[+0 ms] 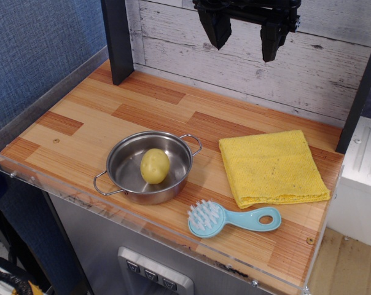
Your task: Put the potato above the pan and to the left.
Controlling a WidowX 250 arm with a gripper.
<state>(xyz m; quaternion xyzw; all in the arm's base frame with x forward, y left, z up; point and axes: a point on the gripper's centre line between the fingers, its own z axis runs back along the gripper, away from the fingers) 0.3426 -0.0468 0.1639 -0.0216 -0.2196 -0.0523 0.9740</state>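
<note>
while my fingers (242, 42) hang high at the twelve o'clock edge of the view, spread apart with nothing between them, the potato (155, 166) sits inside the pan (125, 161) down on the worktop (87, 123). both of my dark fingers point downward in front of the whitewashed plank wall (308, 67), well above and well apart from everything on the wood.

the pan rests toward the front of the worktop, near the seven o'clock part of the scene. it is round, shallow and shiny, with one wire loop handle at its two o'clock side and the other at its eight o'clock side. the potato is pale yellow-green, egg-shaped, and stands on the pan's floor just toward three o'clock of the centre, much smaller than the pan around it.

at three o'clock from the pan lies a folded yellow cloth (273, 166), flat on the wood and apart from the pan's nearer handle. at five o'clock from the pan, close to the front edge, lies a light blue brush (231, 219) with its bristled head toward the pan and its handle, which has a hole in it, pointing to three o'clock, just below the cloth's front edge.

a dark upright post (117, 38) stands on the worktop at eleven o'clock, and the worktop stretching between the post and the pan is bare wood.
</note>
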